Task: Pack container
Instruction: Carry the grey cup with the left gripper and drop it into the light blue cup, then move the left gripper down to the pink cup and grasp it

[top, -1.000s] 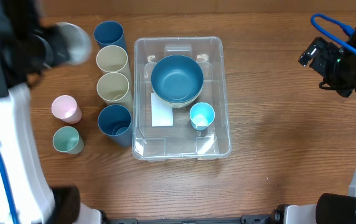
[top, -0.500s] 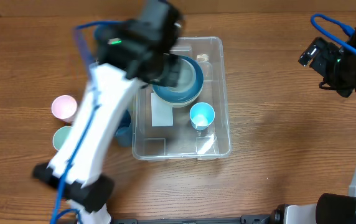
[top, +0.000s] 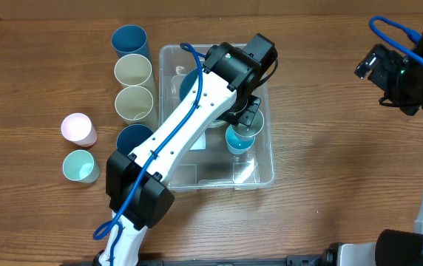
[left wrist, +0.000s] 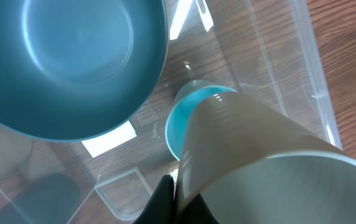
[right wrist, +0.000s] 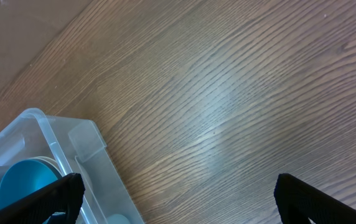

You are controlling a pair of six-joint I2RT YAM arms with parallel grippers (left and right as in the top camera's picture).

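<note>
The clear container [top: 265,159] sits mid-table with a blue bowl [top: 188,83] and a light blue cup [top: 239,139] inside. My left gripper [top: 245,111] reaches over it, shut on the rim of a grey-beige cup [left wrist: 259,162]. In the left wrist view my left gripper [left wrist: 177,199] holds that cup tilted just above the light blue cup [left wrist: 181,127], next to the blue bowl [left wrist: 72,62]. My right gripper [top: 372,66] is open and empty, off to the container's right. In the right wrist view my right gripper [right wrist: 178,205] hangs over bare wood beside the container's corner [right wrist: 60,149].
Left of the container stand a dark blue cup [top: 129,41], two cream cups [top: 133,72] [top: 134,103] and another dark blue cup [top: 134,137]. A pink cup [top: 78,128] and a mint cup [top: 79,165] stand further left.
My left arm swung from the far left across to the container with the grey-beige cup in its jaws, and now sits over the light blue cup. The right arm has not moved.
</note>
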